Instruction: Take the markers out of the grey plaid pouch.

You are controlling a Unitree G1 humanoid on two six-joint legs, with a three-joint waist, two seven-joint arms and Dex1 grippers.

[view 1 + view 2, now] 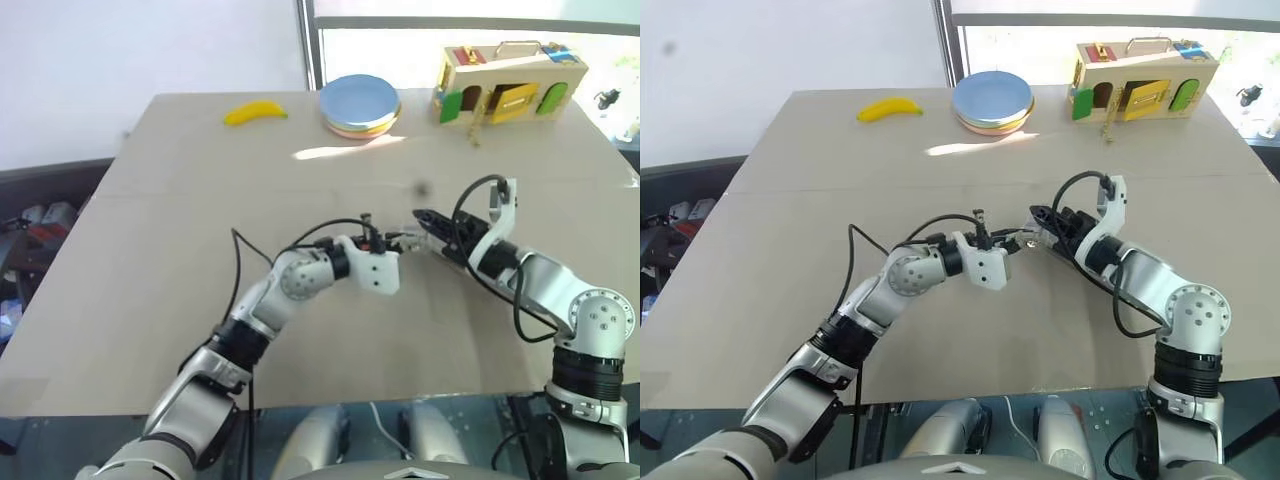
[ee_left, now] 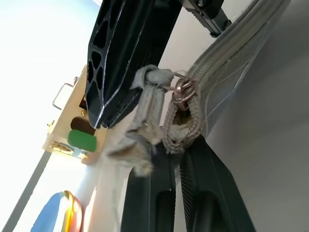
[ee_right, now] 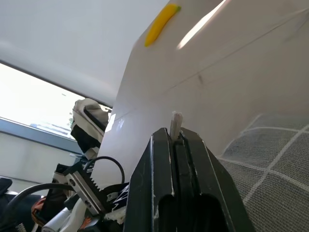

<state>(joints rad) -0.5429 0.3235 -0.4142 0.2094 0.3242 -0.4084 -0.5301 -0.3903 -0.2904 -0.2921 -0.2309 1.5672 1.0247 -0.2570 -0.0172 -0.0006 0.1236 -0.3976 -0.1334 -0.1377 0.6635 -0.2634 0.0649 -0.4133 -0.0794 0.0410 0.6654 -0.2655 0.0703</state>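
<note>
Grippers meet above the middle of the beige bench [image 1: 150,240]. Left gripper [image 2: 179,159] is clenched on the grey plaid fabric pouch [image 2: 231,63] at its zipper end. Right gripper [image 3: 176,137] is clenched on the pouch's grey fabric pull tab [image 3: 175,123].

Daylight floods in through the window [image 1: 470,20] behind, throwing a bright glare patch on the table [image 1: 330,153] beside the plates [image 1: 358,104]. The left wrist view blows out white, close cloth soft-focused.

Tan table [image 1: 200,200]: banana [image 1: 255,112], plates [image 1: 359,106], wooden box [image 1: 508,82].
</note>
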